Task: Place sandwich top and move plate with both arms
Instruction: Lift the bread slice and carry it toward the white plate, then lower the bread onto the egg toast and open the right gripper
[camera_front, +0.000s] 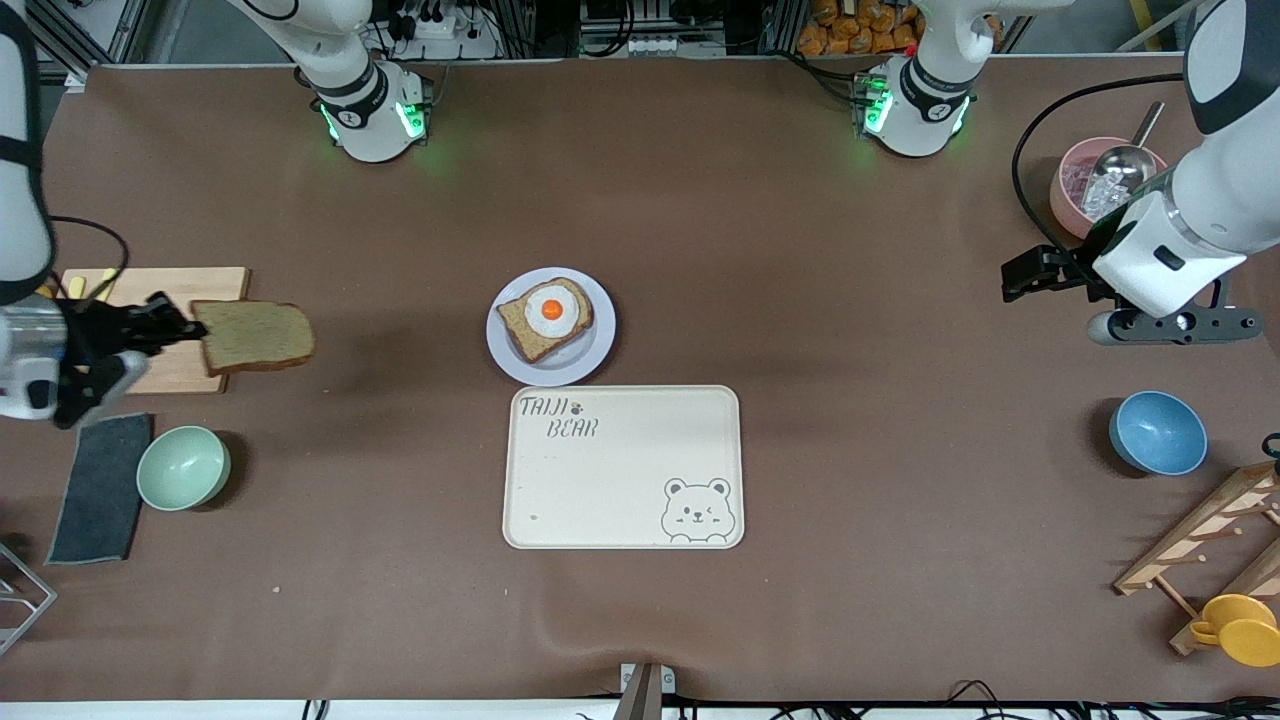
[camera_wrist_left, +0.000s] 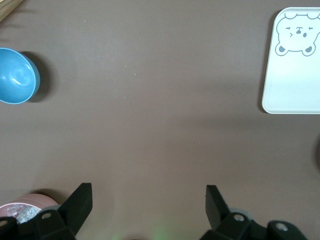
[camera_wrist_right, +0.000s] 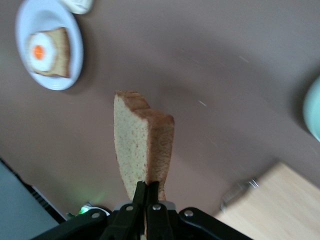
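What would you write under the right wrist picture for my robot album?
Right gripper pinches the sandwich top above the brown table, the egg toast waiting on its plate.

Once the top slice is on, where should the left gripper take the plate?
Probably the plate rim toward the left arm's end, coming in low from that side. The rim is shallow and bare there, clear of the egg slice. The left gripper hangs open over bare table.

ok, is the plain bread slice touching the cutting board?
Apart. The right wrist view shows the sandwich top clamped in the right end effector and held in the air, with bare table between it and the cutting board.
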